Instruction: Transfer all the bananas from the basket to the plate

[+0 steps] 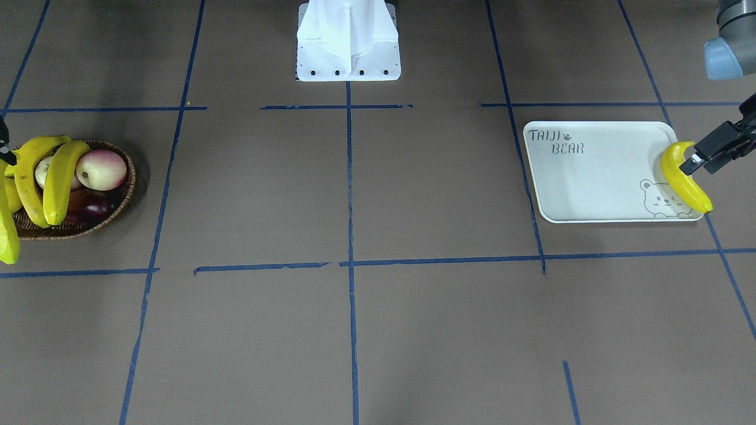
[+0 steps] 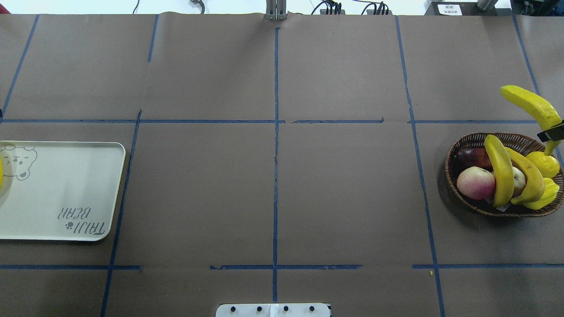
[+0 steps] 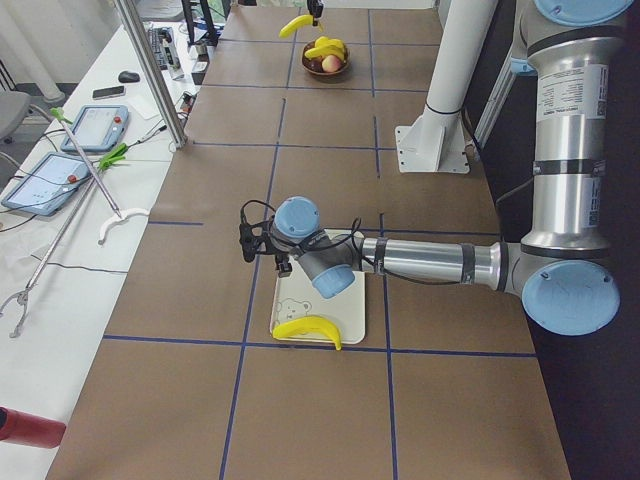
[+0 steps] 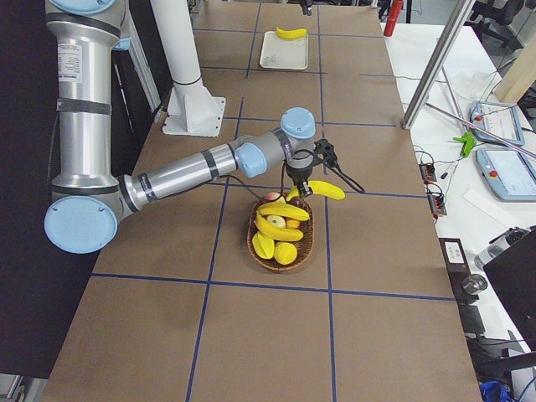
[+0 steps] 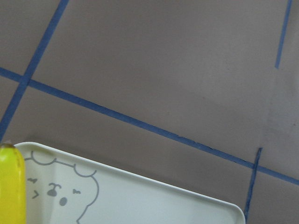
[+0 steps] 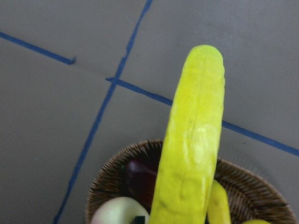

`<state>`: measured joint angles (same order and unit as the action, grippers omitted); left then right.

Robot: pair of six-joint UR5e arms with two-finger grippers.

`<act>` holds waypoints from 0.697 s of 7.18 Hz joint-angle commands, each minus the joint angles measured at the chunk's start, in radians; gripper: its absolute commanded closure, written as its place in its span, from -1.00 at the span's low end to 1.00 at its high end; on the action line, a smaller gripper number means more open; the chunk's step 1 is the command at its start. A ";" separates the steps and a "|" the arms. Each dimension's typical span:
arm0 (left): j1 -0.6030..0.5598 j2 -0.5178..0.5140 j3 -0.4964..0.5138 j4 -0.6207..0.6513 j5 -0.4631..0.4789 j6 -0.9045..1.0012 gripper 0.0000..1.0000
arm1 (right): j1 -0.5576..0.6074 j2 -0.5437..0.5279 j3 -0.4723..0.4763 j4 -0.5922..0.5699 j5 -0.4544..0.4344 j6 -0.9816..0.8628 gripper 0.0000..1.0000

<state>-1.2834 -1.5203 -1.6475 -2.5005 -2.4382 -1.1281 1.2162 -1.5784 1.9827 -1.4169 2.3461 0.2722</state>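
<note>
The white "TAIJI BEAR" plate (image 1: pixel 590 183) holds one banana (image 1: pixel 685 177), which lies on its end by the bear drawing, partly over the rim. My left gripper (image 1: pixel 696 167) hovers over that banana's upper part with its jaws apart. The wicker basket (image 2: pixel 454 154) holds two bananas (image 2: pixel 500 171) lying across the other fruit. My right gripper (image 2: pixel 551 134) is shut on another banana (image 2: pixel 528 103) near its stem and holds it above the basket's far edge. That banana takes up the middle of the right wrist view (image 6: pixel 191 140).
The basket also holds a pink-cream fruit (image 2: pixel 476 182), a dark purple one (image 2: pixel 471 156) and plump yellow pear-like fruits (image 2: pixel 544 164). The white robot base (image 1: pixel 348 41) stands at mid table. Blue tape lines cross the brown table.
</note>
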 commanded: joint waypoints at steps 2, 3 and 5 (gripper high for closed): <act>0.134 -0.182 -0.020 -0.046 0.004 -0.202 -1.00 | -0.192 0.134 -0.031 0.254 -0.005 0.502 1.00; 0.185 -0.264 -0.020 -0.046 0.008 -0.383 -1.00 | -0.258 0.190 -0.033 0.309 -0.064 0.666 1.00; 0.251 -0.401 -0.020 -0.044 0.016 -0.635 -1.00 | -0.383 0.250 -0.033 0.437 -0.172 0.896 1.00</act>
<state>-1.0733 -1.8426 -1.6679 -2.5457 -2.4258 -1.6172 0.9121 -1.3642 1.9523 -1.0659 2.2358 1.0277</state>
